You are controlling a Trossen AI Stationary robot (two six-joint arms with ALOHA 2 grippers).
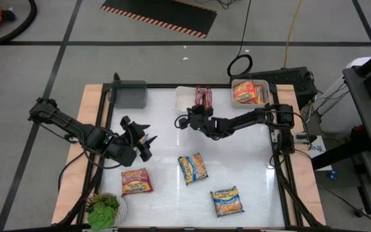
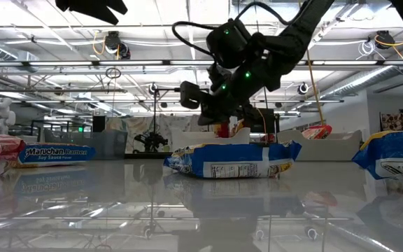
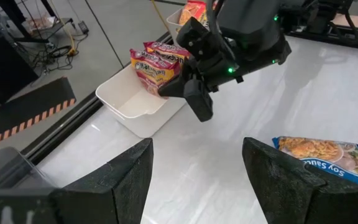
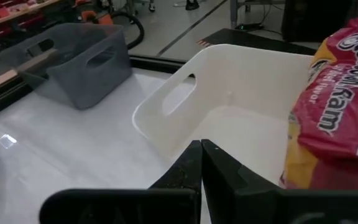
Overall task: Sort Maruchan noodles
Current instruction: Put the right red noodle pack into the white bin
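Right fingers [image 1: 184, 121] clenched, empty, beside white bin [image 1: 187, 98] holding red packets [image 1: 203, 96] | left fingers [image 1: 148, 138] released | next — blue packet [image 1: 193, 168] on desk [image 1: 250, 161]: I descend square, grasp mid-body

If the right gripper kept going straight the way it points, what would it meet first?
Most likely the white bin: the right gripper, fingers shut, points at its near wall. The red packets stand inside, off to one side.
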